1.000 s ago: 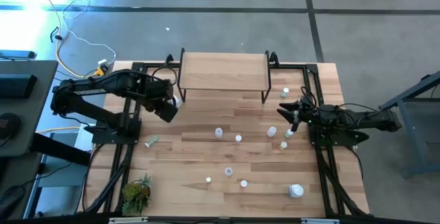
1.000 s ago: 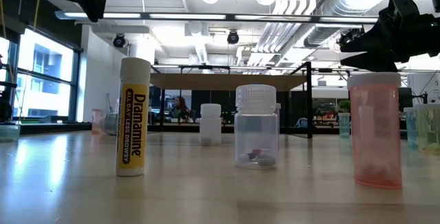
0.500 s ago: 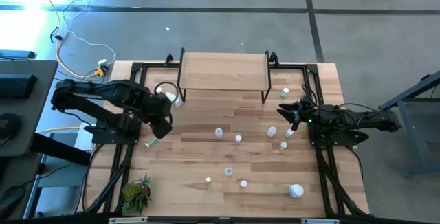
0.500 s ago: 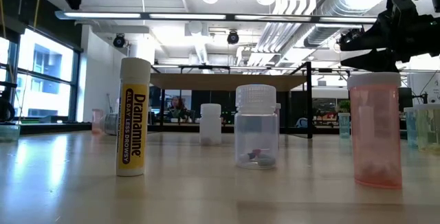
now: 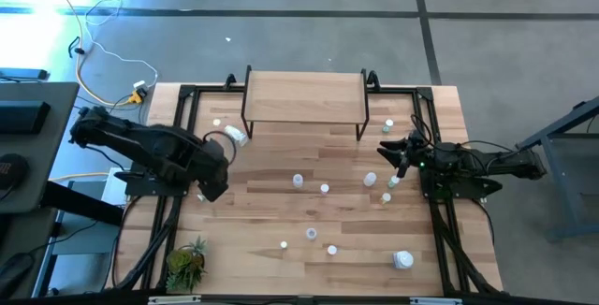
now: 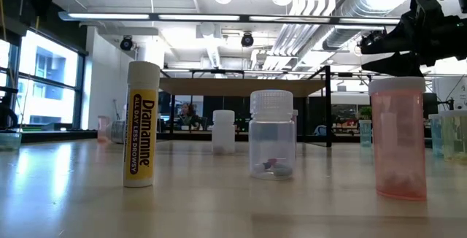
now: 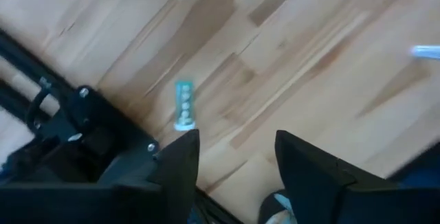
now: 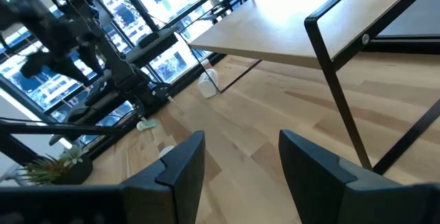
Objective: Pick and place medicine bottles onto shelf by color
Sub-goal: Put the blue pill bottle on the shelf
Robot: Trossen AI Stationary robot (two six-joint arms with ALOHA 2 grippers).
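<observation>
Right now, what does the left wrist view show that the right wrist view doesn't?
Left wrist only: its own open gripper over the table, just short of a white-capped green bottle lying flat beside the black frame.

Right wrist only: its own open gripper, the shelf, a bottle beside the shelf's leg, the plant.

Both: the plank tabletop.

Grey floor (image 5: 281, 34), bright windows (image 6: 44, 85), exposed ceiling ducts (image 6: 343, 12).

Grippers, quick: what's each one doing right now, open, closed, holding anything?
Left gripper: open, empty, above the table's left edge near a lying white-capped green bottle.
Right gripper: open, empty, facing the shelf.
</observation>
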